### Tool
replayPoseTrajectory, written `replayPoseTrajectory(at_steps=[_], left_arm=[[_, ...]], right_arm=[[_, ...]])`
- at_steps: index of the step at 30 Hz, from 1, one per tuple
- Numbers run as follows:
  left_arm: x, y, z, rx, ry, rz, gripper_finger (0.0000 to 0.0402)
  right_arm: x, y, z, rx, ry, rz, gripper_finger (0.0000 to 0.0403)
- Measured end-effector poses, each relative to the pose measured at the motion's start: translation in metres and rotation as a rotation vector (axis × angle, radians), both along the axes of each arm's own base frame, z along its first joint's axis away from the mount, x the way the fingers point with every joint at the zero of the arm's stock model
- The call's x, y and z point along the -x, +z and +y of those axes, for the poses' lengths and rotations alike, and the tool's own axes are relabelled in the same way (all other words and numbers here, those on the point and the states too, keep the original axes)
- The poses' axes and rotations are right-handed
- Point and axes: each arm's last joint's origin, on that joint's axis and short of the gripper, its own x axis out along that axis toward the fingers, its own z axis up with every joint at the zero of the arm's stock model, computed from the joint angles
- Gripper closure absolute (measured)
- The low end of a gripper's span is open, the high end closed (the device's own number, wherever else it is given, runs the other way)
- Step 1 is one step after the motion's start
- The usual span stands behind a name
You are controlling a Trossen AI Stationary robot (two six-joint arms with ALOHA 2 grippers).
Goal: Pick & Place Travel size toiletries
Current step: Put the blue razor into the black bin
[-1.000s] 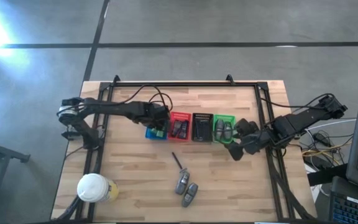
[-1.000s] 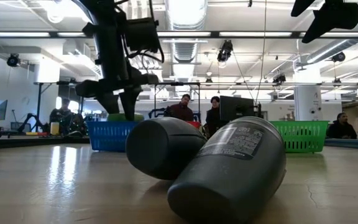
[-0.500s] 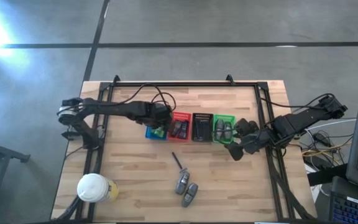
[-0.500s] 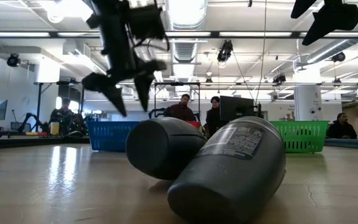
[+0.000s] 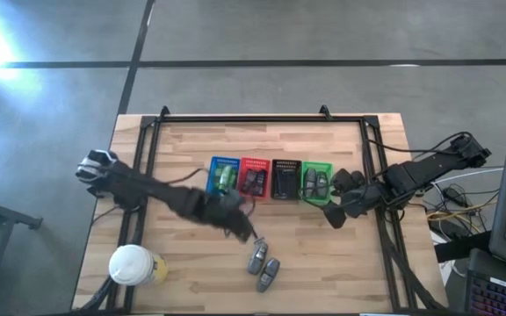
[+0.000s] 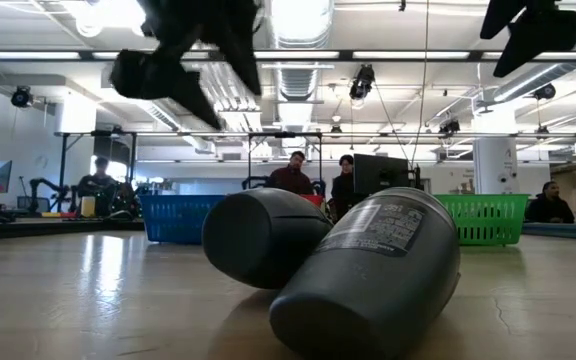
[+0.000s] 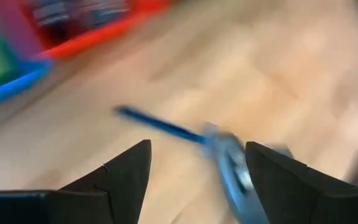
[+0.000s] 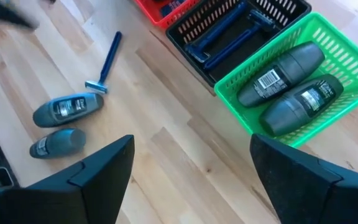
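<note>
While your left gripper (image 5: 238, 230) hangs with fingers spread and empty, the razor (image 5: 252, 227) lies on the table just beside it, its handle pointing toward the baskets (image 5: 271, 164). Your right gripper (image 5: 334, 213), also spread, waits farther off by the green basket (image 5: 316, 196).

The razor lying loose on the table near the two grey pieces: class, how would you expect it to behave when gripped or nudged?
The razor probably feels light, since its blue handle is thin. It lies flat on the table, so a grasp from above looks fiddly. Its wider head may make it pivot rather than slide straight, perhaps into the nearest grey piece.
</note>
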Motion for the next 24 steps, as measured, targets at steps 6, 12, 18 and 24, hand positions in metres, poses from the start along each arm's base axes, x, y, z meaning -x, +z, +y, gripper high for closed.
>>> replayPoseTrajectory(at_steps=[6,12,18,24], left_arm=[[0.002,0.009,-0.044,-0.339,-0.561,-0.167,0.0137],[-0.012,0.011,-0.04,-0.567,-0.773,-0.156,0.0138],[-0.037,-0.018,-0.034,-0.728,-1.201,-0.072,0.0138],[-0.046,-0.048,-0.003,-0.737,-1.37,0.085,0.0138]], right_arm=[[0.0,0.0,0.001,-0.001,0.063,0.02,0.0097],[0.0,0.0,0.001,-0.008,0.067,0.024,0.0086],[0.003,-0.002,0.0,-0.029,0.018,0.054,0.0071],[0.012,-0.002,-0.004,-0.056,-0.069,0.09,0.0062]])
